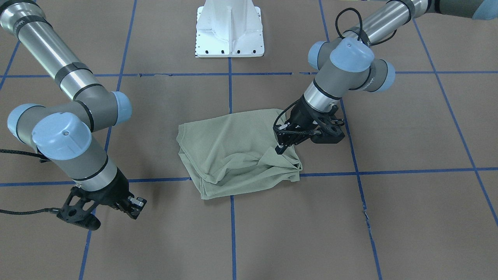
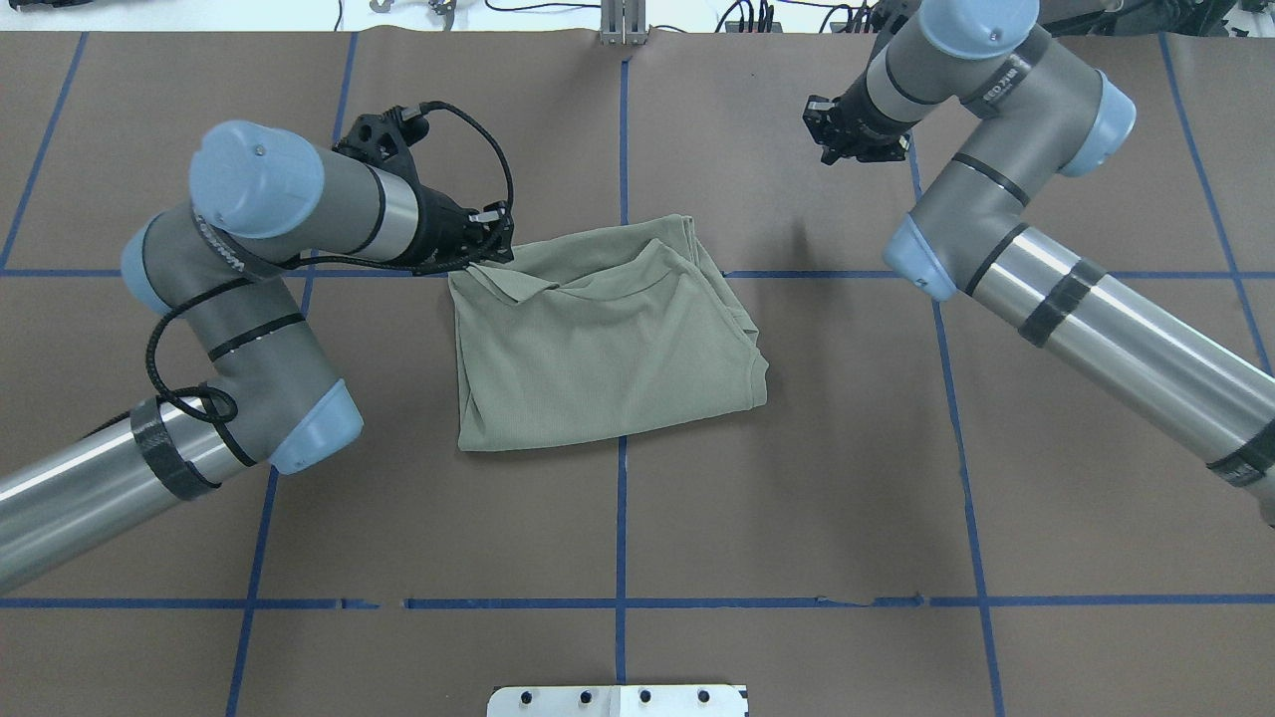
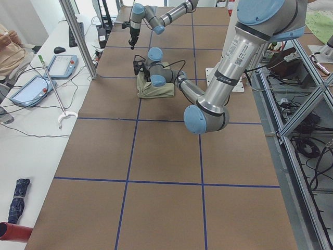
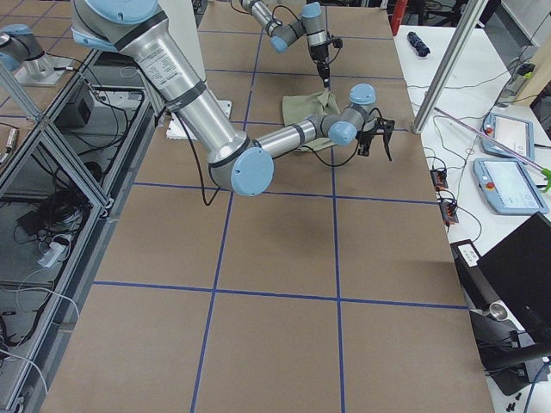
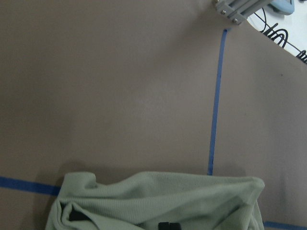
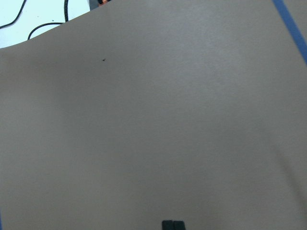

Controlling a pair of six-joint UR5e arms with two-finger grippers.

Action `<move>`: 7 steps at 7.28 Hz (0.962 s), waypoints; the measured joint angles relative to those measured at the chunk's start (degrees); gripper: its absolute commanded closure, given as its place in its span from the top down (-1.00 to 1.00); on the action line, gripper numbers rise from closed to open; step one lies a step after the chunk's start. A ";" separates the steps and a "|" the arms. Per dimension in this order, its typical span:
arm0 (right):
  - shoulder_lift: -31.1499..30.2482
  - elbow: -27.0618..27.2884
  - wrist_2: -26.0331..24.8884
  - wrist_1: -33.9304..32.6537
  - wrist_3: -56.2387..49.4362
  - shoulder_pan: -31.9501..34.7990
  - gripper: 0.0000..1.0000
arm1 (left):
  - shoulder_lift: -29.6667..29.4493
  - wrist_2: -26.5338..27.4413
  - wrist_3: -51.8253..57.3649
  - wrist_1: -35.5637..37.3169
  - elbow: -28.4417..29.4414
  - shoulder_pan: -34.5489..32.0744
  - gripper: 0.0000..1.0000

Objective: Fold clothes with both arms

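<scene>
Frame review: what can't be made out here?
Sleeves of the shirt: lost among folds, every view.
The left claw: left wrist view, bottom edge hides all but its tips.
The right claw: right wrist view, bottom edge cuts all but its tips.

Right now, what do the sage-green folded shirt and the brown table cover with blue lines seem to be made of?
Sage-green shirt: soft, matte fine-ribbed knit; thin ribs show in the left wrist view. Brown table cover: probably matte paper or card, flat, without shine. Blue lines: likely adhesive tape, with broken bits.
</scene>
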 measured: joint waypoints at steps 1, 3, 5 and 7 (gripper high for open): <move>-2.72 2.89 0.41 0.01 -0.32 0.51 1.00 | -1.10 1.99 -0.02 2.91 -0.14 2.21 -1.00; -5.06 5.51 0.72 0.05 -0.67 0.95 1.00 | -2.65 5.17 0.21 6.04 0.67 5.77 -1.00; -5.47 5.97 0.79 0.11 -0.76 1.07 1.00 | -4.94 7.23 0.45 6.54 3.80 7.44 -1.00; -5.56 6.10 0.85 0.16 -0.77 1.13 1.00 | -7.43 7.82 0.66 6.53 7.95 7.74 -1.00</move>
